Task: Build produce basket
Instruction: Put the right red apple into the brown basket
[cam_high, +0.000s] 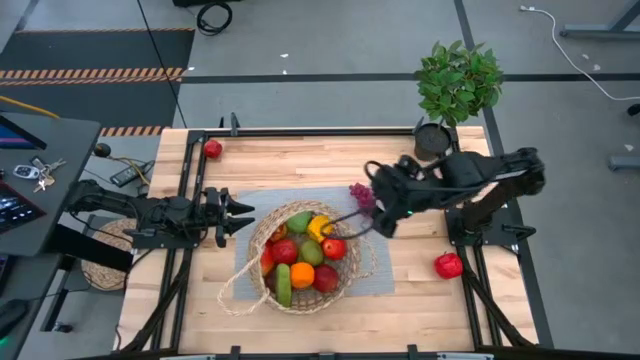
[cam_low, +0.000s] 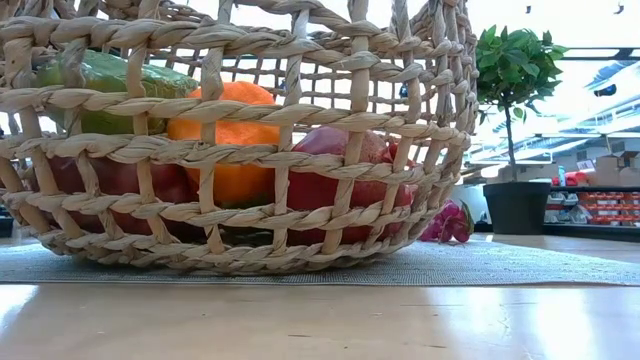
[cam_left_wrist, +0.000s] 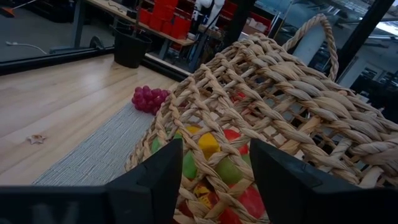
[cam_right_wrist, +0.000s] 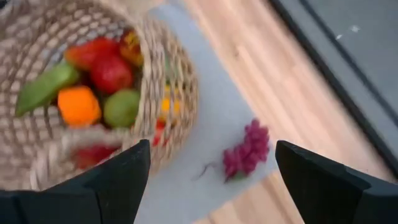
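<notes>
Basket (cam_high: 305, 258) sits mid-table on a grey mat (cam_high: 380, 268), loaded with produce (cam_high: 303, 252): red apples, an orange (cam_high: 302, 274), green pear, yellow pepper (cam_high: 319, 226), a long green piece by the near rim. In the low view the orange (cam_low: 232, 150) and red fruit show through the weave (cam_low: 300, 130).

My right gripper (cam_high: 377, 196) is over the basket's far-right rim, fingers spread wide with nothing between them; the wrist view looks down between them at the basket (cam_right_wrist: 93, 87) and the mat. Purple grapes (cam_high: 361, 195) lie on the mat just outside the basket, still not in; the right wrist view shows them (cam_right_wrist: 247, 151) beside the basket wall, apart from it.

My left gripper (cam_high: 238, 214) is just beside the basket's left rim, fingers partly open, holding nothing. Left wrist view is filled by the wicker wall (cam_left_wrist: 280, 118); grapes (cam_left_wrist: 149, 99) visible past it.

Loose items: a red fruit (cam_high: 213, 149) at the far-left table corner, another red one (cam_high: 448, 265) near the right edge, probably a pepper, hard to tell. Potted plant (cam_high: 457, 85) at far right.
</notes>
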